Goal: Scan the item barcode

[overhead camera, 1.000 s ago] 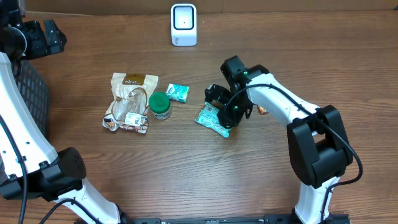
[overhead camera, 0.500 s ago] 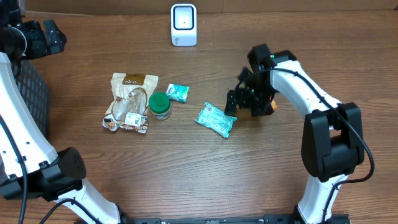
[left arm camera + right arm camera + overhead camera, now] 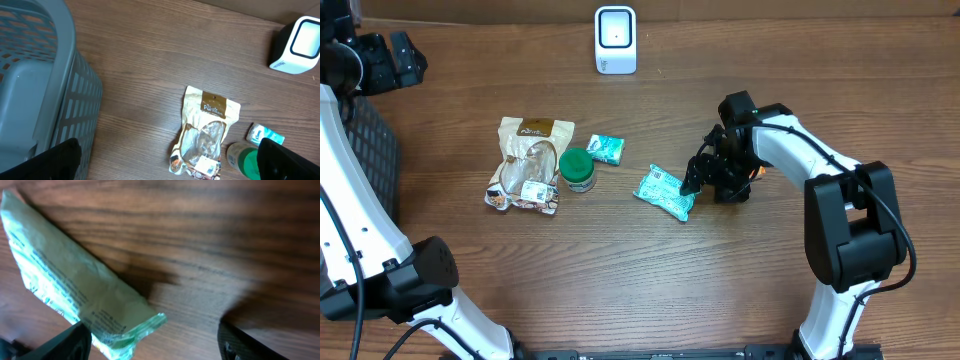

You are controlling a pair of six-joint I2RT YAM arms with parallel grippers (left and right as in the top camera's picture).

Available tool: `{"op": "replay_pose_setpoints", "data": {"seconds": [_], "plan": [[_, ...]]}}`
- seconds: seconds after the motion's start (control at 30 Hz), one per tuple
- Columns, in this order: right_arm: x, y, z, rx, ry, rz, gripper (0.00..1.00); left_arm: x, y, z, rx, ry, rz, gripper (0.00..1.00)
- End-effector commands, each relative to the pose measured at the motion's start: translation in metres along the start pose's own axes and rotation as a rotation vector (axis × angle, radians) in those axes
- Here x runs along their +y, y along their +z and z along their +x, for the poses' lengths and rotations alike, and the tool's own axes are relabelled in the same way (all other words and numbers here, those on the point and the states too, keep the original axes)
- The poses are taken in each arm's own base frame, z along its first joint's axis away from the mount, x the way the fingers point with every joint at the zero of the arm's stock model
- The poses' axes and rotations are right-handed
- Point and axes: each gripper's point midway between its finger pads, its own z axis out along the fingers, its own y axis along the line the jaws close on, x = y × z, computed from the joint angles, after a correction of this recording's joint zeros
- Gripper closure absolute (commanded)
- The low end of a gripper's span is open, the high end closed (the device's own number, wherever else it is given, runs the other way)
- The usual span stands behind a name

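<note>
A green packet point(image 3: 664, 192) lies flat on the table's middle, with a printed label facing up. My right gripper point(image 3: 704, 181) is low over the wood at the packet's right end. In the right wrist view the green packet point(image 3: 75, 292) runs up to the left, its crimped end beside the left finger point(image 3: 70, 341). The right gripper point(image 3: 155, 347) is open and holds nothing. The white scanner point(image 3: 615, 40) stands at the back edge. My left gripper point(image 3: 170, 167) is open, high above the table's left side.
A brown snack bag point(image 3: 528, 162), a green-lidded jar point(image 3: 578, 169) and a small teal box point(image 3: 606, 149) lie left of the packet. A small orange item point(image 3: 758, 172) peeks out behind the right arm. A grey basket point(image 3: 40, 90) stands at the left edge.
The right gripper was on the green packet, let it go and swung off to the right. It has since come back down beside the packet's right end. The left arm is still.
</note>
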Motion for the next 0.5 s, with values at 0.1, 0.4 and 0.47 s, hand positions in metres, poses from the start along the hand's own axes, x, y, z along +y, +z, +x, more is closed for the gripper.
{"op": "replay_pose_setpoints", "data": {"seconds": [0.1,0.4,0.47], "plan": [[-0.005,0.015,0.002,-0.016,0.006,-0.03,0.28,-0.007,-0.014,-0.004,-0.039,0.027,0.006,0.01],[-0.004,0.026,-0.004,-0.058,-0.022,-0.046,0.43,-0.007,-0.014,-0.004,-0.039,0.027,0.006,0.0],[-0.004,0.032,-0.002,-0.06,-0.009,-0.048,0.47,-0.007,-0.014,-0.004,-0.039,0.027,0.006,0.0]]}}
